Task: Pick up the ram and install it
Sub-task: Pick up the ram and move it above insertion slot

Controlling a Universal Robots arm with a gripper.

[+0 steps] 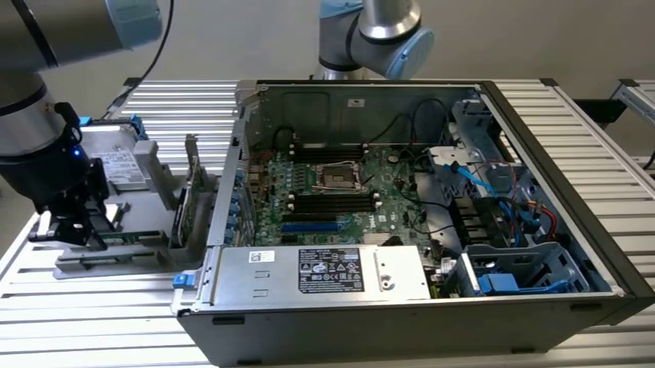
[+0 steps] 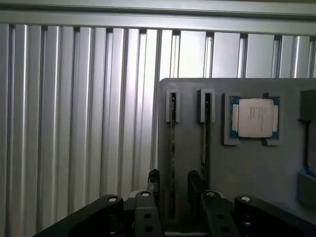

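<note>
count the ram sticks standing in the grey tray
2. The first ram stick stands on edge between the open gripper's fingers; the second ram stick stands in the next slot, nearer the processor chip. Others may be hidden behind the gripper.

A silver metal table (image 1: 92, 322) with long ribs carries everything. Two things sit right on it. A big open computer case (image 1: 409, 326) sits toward the exterior view's right. A flat grey holder tray (image 1: 103, 267) sits just beside it, toward the exterior view's left. Both rest flat on the ribs.
</note>
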